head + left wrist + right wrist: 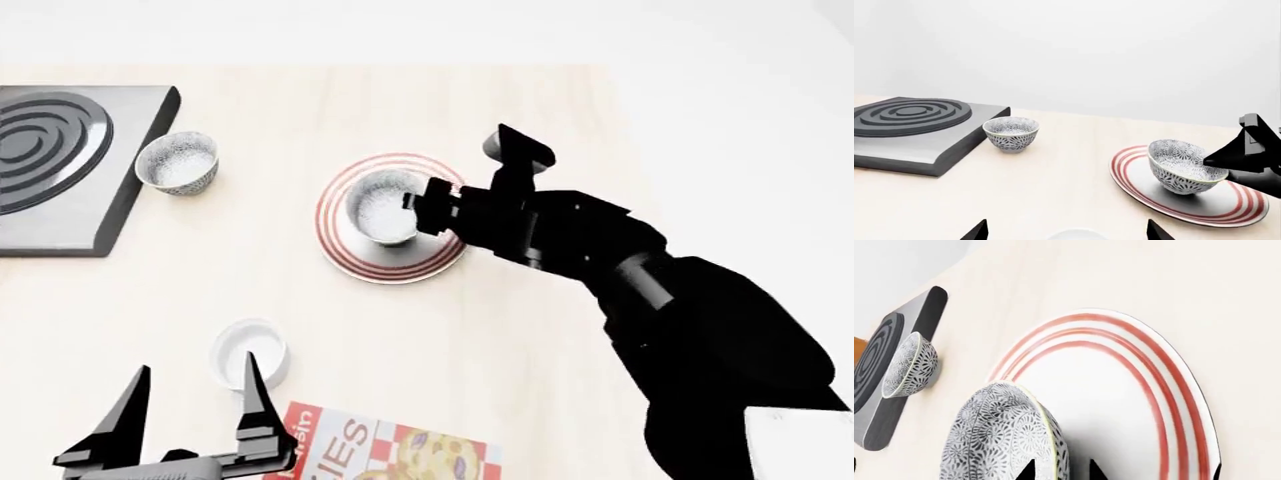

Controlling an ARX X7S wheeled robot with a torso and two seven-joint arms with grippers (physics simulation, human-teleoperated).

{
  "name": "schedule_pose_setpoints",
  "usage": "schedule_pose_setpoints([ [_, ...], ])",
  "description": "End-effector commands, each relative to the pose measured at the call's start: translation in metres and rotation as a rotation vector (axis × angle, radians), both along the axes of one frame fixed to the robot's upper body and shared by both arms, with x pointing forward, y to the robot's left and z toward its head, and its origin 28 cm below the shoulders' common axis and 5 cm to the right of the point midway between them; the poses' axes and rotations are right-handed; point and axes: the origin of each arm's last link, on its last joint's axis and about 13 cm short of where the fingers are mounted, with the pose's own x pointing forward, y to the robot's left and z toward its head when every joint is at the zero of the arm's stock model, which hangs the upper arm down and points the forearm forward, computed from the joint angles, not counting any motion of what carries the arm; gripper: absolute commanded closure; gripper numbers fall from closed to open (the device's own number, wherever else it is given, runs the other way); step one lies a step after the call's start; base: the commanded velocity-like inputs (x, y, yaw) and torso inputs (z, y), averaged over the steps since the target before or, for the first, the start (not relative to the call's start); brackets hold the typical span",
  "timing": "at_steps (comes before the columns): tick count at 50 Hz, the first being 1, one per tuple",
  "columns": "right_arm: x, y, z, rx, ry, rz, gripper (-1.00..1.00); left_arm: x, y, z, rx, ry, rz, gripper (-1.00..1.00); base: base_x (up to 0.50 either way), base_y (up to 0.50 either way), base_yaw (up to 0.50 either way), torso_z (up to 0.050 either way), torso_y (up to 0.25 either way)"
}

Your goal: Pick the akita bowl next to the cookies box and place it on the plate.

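Stove burner: a grey slab with dark concentric rings (54, 160) lay at the far left of the table (561, 120).
Twin bowl: a second speckled bowl (178, 163) stood upright just beside the burner's right edge, well apart from the plate.
Left gripper: the left gripper (194, 405) hung low at the near left with its two dark fingers spread wide, holding nothing.
White cup: a plain smooth cup (250, 353) sat just beyond the left gripper's right finger, near the box.
Cookies box: the red cookies box (387, 450) lay flat at the near edge, its lettering partly cut off by the frame.
Plate: the plate (350, 255), white with red rings, sat near the table's middle.
Akita bowl: the akita bowl (380, 207) rested on the plate; in the left wrist view it looked slightly tilted, its base on the plate's white centre.
Right gripper: the right gripper (424, 208) reached in from the right, its fingertips on either side of the bowl's rim in the right wrist view, one inside and one outside. Whether they pinched the rim or merely flanked it, I could not tell.
Right arm: the black arm (627, 270) stretched across from the near right corner.
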Motion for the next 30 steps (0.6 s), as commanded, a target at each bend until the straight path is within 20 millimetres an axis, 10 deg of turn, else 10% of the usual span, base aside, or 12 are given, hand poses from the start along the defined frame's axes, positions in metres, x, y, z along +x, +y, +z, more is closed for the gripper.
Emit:
schedule_pose_setpoints([
  [1,-0.001,0.007,0.003,0.019,-0.003,0.059,-1.0,0.002,0.001,-0.002,0.018,-0.001,-0.008,-1.0,0.0,0.0,0.0,0.0,0.0],
  [23,0.012,-0.017,0.06,-0.162,-0.32,0.056,-1.0,0.009,0.0,0.004,0.029,-0.024,-0.007,-1.0,0.0,0.0,0.0,0.0,0.0],
  [30,-0.069,-0.024,0.059,-0.27,-0.544,0.128,-1.0,0.015,0.001,0.009,0.031,-0.032,0.0,-1.0,0.0,0.0,0.0,0.0,0.0],
])
